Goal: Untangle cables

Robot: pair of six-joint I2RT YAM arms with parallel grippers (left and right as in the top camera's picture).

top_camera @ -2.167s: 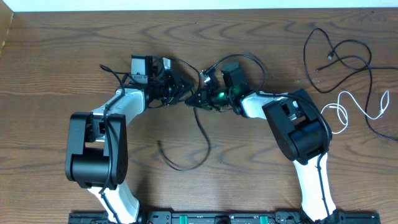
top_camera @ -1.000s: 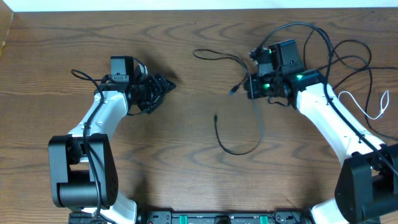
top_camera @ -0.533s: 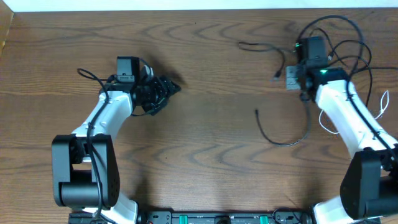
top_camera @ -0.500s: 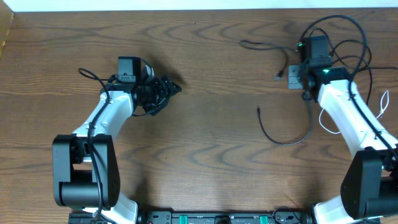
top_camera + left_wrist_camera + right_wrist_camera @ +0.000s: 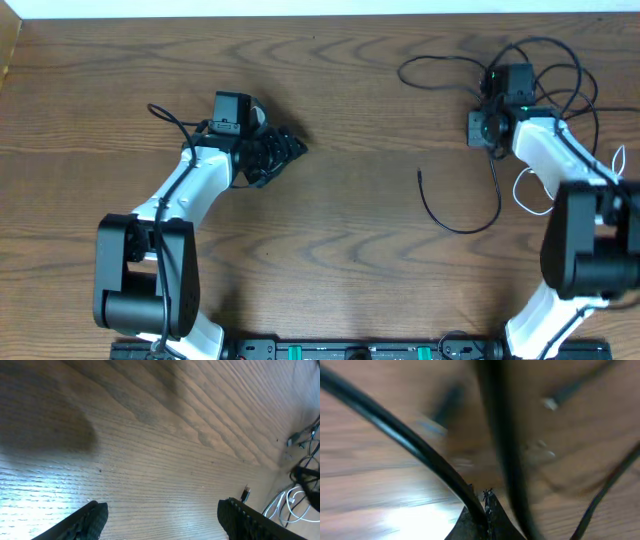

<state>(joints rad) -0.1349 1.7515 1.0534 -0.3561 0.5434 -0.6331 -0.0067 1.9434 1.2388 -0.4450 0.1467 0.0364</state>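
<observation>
The shut right pincer point(image 5: 479, 128) pinches a thin black cable point(image 5: 462, 229), just beside the heap of black and white cords point(image 5: 565, 75). The left pincer point(image 5: 290, 152) gapes empty. Released here, the cable may re-tangle with that heap.

Bright, even light; blurry right wrist view

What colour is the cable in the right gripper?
Black. The cable pinched in the right gripper shows best in the right wrist view.

overhead looks straight down on the whole counter point(image 5: 340, 230) and both my arms point(image 5: 188, 190), my left wrist camera skims low across it toward the cables point(image 5: 305, 474) overhead shows at right, and my right wrist camera sits blurringly close to one.
</observation>
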